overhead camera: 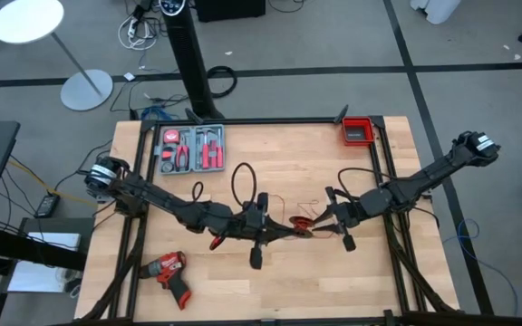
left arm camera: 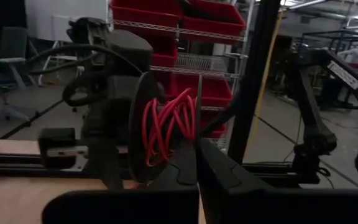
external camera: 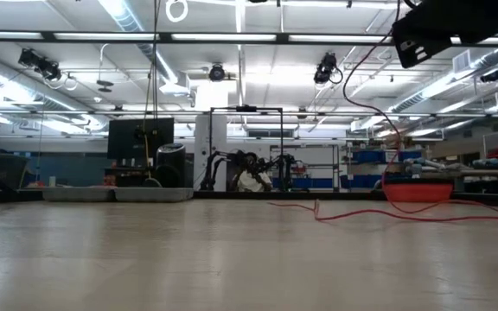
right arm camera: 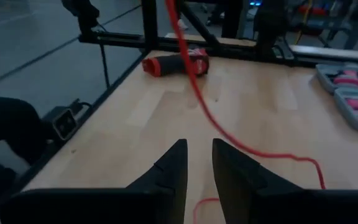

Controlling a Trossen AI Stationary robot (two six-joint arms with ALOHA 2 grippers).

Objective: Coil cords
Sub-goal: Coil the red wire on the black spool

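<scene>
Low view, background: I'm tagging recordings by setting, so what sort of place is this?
Probably a robotics lab or workshop: open ceiling with strip lights, shelving with blue bins, and red storage bins on wire racks.

The high camera is looking straight down on the whole desk [overhead camera: 270,281] from well above, while the low one is sitting at desk level, facing across into the room. Each wrist camera is peering closely past its own fingers [right arm camera: 166,171]; the drill [overhead camera: 169,269], lower left overhead, is also showing at the right wrist view's top.
</scene>
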